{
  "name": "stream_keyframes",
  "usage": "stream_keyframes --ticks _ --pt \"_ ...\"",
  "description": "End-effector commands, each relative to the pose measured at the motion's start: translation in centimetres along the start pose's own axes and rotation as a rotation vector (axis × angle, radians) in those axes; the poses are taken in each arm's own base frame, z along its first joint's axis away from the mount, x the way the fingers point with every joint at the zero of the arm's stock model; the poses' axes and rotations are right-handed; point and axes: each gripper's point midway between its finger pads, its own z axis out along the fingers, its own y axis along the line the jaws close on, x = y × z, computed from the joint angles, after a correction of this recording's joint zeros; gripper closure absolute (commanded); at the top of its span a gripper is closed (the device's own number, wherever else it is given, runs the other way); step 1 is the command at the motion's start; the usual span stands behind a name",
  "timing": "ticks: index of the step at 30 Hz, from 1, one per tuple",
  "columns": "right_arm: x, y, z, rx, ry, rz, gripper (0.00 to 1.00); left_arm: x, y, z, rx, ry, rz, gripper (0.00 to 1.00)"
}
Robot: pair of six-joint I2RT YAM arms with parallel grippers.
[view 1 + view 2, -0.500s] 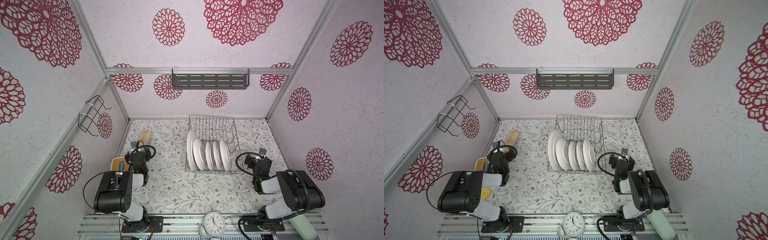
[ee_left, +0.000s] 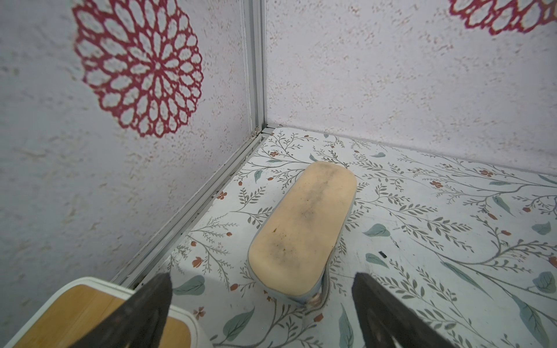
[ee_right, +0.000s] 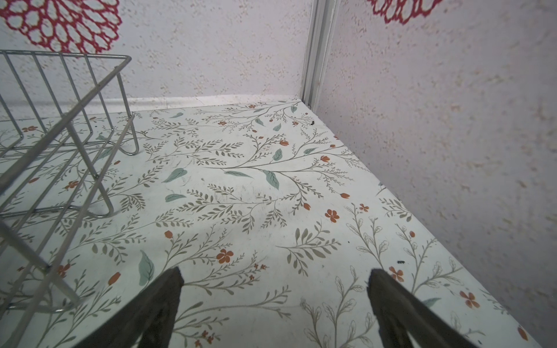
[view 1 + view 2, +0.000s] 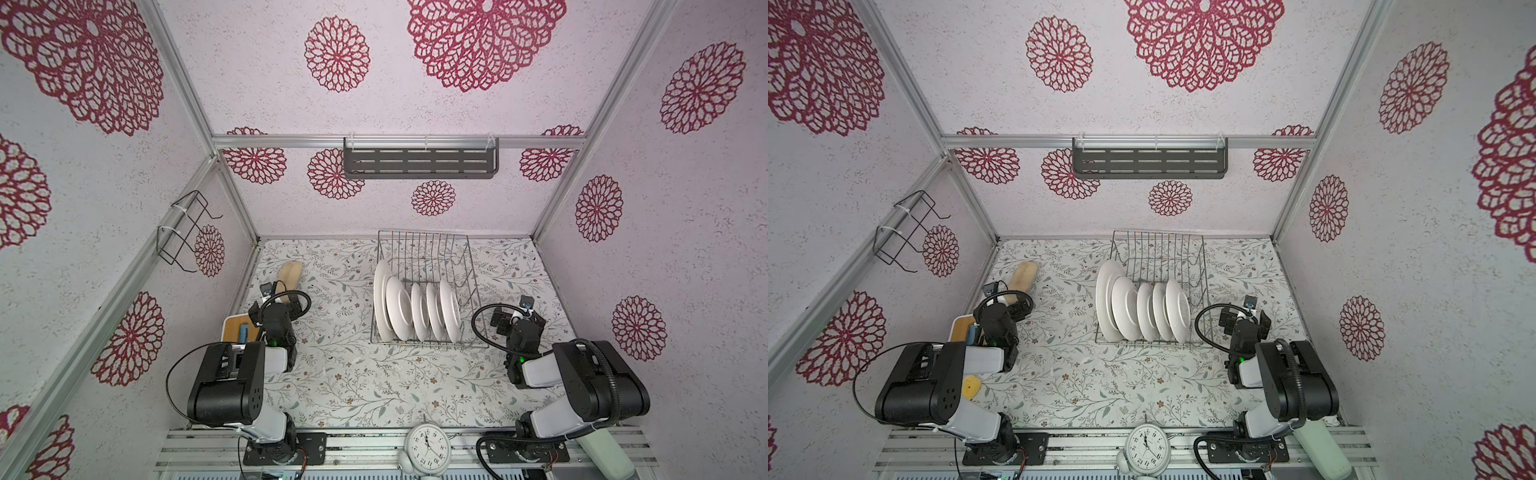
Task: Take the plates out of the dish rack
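Observation:
Several white plates (image 4: 415,311) (image 4: 1142,309) stand on edge in a row at the near end of the silver wire dish rack (image 4: 428,253) (image 4: 1158,251); the largest is leftmost. My left gripper (image 4: 286,301) (image 4: 1013,305) (image 2: 260,280) is open and low by the left wall, well left of the rack, its fingers above and short of a beige pad. My right gripper (image 4: 519,318) (image 4: 1246,322) (image 3: 275,275) is open over bare mat just right of the rack, holding nothing. The right wrist view shows only the rack's empty corner (image 3: 60,120); the plates are out of both wrist views.
A beige oblong pad (image 4: 289,274) (image 2: 304,229) lies at the far left. A white-edged wooden board (image 4: 235,328) (image 2: 90,310) sits against the left wall. A clock (image 4: 428,444) stands at the front edge. A dark grey shelf (image 4: 419,162) and a black wire holder (image 4: 183,228) hang on the walls.

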Motion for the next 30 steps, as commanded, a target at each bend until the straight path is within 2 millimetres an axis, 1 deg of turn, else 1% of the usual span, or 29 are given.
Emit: stream_keyframes --ticks 1,25,30 --pt "-2.27 -0.21 0.50 0.020 -0.071 0.021 0.01 -0.97 -0.15 0.46 0.008 -0.030 -0.024 0.03" --pt "-2.28 -0.24 0.51 0.021 -0.071 0.022 0.01 -0.85 -0.27 0.65 0.028 -0.017 -0.030 0.03" --pt "-2.25 -0.16 0.51 0.017 -0.069 0.022 0.01 -0.80 0.00 0.72 0.033 -0.014 -0.039 0.03"
